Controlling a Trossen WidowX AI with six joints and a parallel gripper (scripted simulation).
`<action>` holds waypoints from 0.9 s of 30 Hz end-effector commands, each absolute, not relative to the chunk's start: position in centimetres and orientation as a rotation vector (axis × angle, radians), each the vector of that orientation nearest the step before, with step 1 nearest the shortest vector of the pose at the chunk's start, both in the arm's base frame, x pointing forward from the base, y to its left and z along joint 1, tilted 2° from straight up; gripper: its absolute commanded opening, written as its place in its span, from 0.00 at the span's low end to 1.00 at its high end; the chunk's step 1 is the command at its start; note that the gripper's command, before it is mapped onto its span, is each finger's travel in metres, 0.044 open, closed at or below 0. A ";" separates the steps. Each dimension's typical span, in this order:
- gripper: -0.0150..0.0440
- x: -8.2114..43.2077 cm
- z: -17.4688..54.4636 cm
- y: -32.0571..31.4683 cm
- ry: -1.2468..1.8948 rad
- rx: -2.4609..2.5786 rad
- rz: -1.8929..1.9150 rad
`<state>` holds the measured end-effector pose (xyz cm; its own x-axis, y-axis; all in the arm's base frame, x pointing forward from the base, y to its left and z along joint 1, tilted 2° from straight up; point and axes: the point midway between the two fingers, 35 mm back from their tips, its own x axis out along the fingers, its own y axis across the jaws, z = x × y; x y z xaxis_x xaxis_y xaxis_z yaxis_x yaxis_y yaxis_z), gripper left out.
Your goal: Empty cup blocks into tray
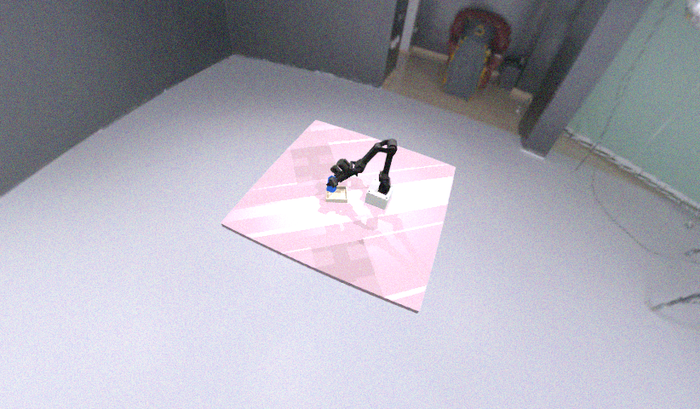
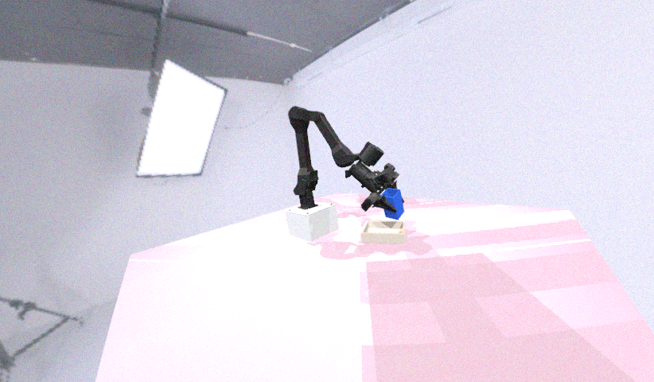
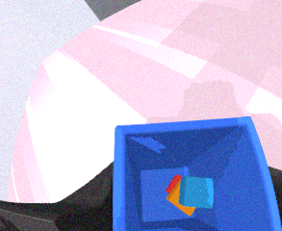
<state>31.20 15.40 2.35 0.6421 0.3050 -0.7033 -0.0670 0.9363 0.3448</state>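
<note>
The black claw [image 1: 332,182] [image 2: 391,204] [image 3: 169,153] grasps a blue cup [image 1: 331,188] [image 2: 394,204] [image 3: 122,178] between its fingers, holding it raised off the table and slightly tilted; inside the cup, near its floor, lie a light-blue block [image 3: 196,192], an orange block [image 3: 181,199] and a red block [image 3: 174,184], bunched together; the shallow beige tray [image 1: 336,201] [image 2: 383,237] sits on the pink-and-white table [image 1: 338,227] [image 2: 439,293], lower than the cup and close to it; from the claw, the black arm [image 1: 387,163] [image 2: 303,149] bends back to a white base [image 1: 375,199] [image 2: 299,227], on the same table near the tray.
</note>
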 end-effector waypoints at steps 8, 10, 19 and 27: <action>0.25 31.2 2.0 15.5 0.881 0.536 0.110; 0.25 31.2 1.9 15.5 0.885 0.577 0.091; 0.25 31.3 1.6 15.5 0.900 0.760 0.004; 0.25 31.3 1.4 15.6 0.908 0.922 -0.076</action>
<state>31.37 15.53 1.57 0.6417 0.3057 -0.7034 0.3688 0.6812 0.6324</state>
